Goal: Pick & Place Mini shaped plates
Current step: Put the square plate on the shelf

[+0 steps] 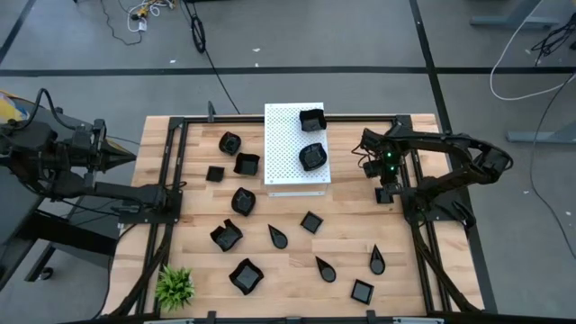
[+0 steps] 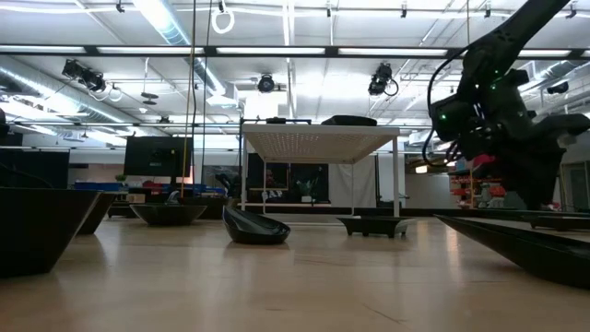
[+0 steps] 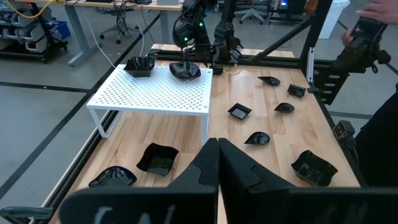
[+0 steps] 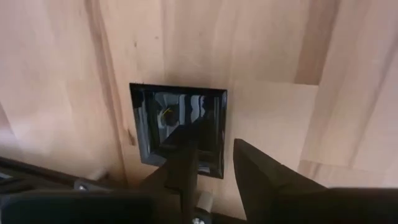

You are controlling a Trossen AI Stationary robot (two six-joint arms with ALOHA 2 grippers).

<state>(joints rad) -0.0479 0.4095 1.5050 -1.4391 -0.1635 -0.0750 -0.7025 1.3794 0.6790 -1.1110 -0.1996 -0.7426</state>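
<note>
Your right hand (image 4: 214,163) sits low over a small square black plate (image 4: 177,127) near the table's (image 1: 297,261) right edge, fingers part open straddling its rim, not clearly gripping; two plates rest on the white board (image 1: 286,148); your left hand (image 3: 217,163) waits shut, off the table's left.

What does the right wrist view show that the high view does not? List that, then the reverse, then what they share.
Right wrist view only: the glossy inside and raised rim of one square plate, close up.
High view only: the white board carrying two plates, more plates scattered over the wood, the plant at the near left corner, and the left gripper, shut, waiting off the table's left edge.
Both: the right gripper above the wooden table.
</note>
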